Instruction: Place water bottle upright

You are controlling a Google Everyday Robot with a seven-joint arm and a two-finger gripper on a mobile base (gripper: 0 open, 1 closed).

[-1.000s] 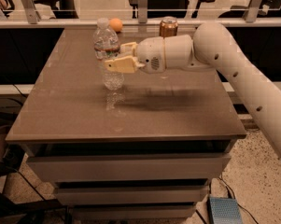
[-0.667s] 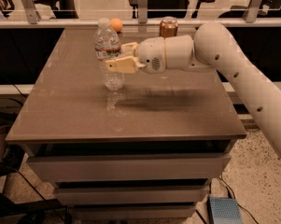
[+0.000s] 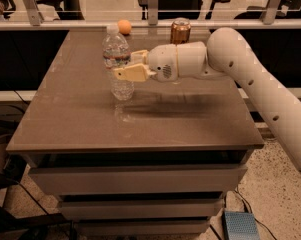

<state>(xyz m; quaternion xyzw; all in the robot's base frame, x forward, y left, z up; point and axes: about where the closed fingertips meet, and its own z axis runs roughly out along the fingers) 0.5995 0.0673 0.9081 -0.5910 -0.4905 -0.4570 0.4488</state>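
Water bottle point(image 3: 115, 46): upright, far-left part of the table point(image 3: 140, 129).
Gripper point(image 3: 124, 66): reaching in from the right, its 2 fingers clasped on the bottle's middle.
Copper can point(image 3: 180, 31): far edge, right of the bottle.

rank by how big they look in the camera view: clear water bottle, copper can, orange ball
1. clear ribbed plastic water bottle, the gripper at its middle
2. copper-coloured drink can
3. round orange ball
The last two sit farther back, so they look smaller.
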